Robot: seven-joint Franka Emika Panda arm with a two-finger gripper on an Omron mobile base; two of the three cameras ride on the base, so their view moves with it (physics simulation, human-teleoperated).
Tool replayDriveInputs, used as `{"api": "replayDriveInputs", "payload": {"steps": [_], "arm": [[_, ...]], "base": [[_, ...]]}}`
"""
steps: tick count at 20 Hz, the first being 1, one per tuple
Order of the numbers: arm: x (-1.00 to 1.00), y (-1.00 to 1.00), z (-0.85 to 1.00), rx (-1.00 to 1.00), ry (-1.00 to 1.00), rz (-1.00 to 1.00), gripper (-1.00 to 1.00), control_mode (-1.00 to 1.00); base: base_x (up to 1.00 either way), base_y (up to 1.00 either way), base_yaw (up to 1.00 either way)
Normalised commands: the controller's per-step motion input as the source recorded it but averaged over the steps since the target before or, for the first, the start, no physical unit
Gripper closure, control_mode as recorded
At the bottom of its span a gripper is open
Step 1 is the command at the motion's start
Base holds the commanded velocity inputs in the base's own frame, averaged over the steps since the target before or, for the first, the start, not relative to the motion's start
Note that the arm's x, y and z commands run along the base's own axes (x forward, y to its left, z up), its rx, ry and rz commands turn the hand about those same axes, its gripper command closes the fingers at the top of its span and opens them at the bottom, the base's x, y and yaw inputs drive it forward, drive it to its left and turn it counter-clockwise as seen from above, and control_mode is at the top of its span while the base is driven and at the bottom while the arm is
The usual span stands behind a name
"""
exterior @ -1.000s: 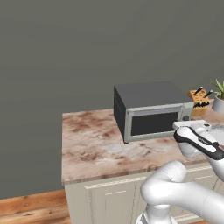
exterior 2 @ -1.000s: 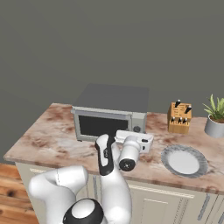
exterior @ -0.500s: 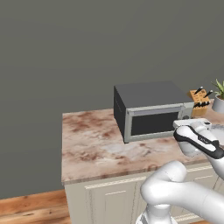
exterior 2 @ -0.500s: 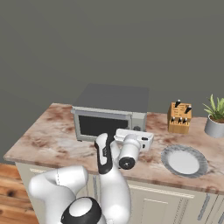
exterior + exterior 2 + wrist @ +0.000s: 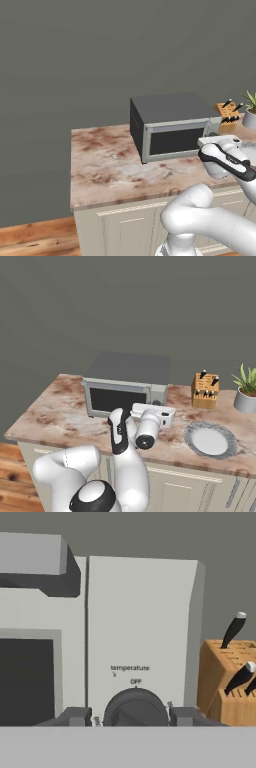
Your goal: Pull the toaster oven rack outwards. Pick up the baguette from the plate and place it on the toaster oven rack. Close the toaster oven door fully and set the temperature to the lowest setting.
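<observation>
Between gripper (image 5: 135,717) fingertips, temperature knob (image 5: 135,708), door (image 5: 35,677) shut

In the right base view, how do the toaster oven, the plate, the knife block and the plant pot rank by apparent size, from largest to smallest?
1. toaster oven
2. plate, though it lies nearer the camera
3. knife block
4. plant pot, partly cut off by the picture edge, so this rank is unsure

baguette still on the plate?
No. In the right base view the plate lies bare on the counter, right of the toaster oven, whose door is shut.
</observation>
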Motion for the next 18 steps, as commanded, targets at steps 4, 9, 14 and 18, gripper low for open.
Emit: {"api": "replayDriveInputs", "payload": {"steps": [4,9,14,18], "arm": [[0.0,0.0,-0.01,-0.02,0.0,0.0,1.0,-1.0],[0.0,0.0,-0.02,-0.01,0.0,0.0,1.0,-1.0],[0.0,-0.07,0.0,-0.05,0.0,0.0,1.0,-1.0],[0.0,-0.02,0.0,-0.12,0.0,0.0,1.0,-1.0]], "base": [[0.0,0.0,0.0],[0.0,0.0,0.0],[0.0,0.0,0.0],[0.0,0.0,0.0]]}}
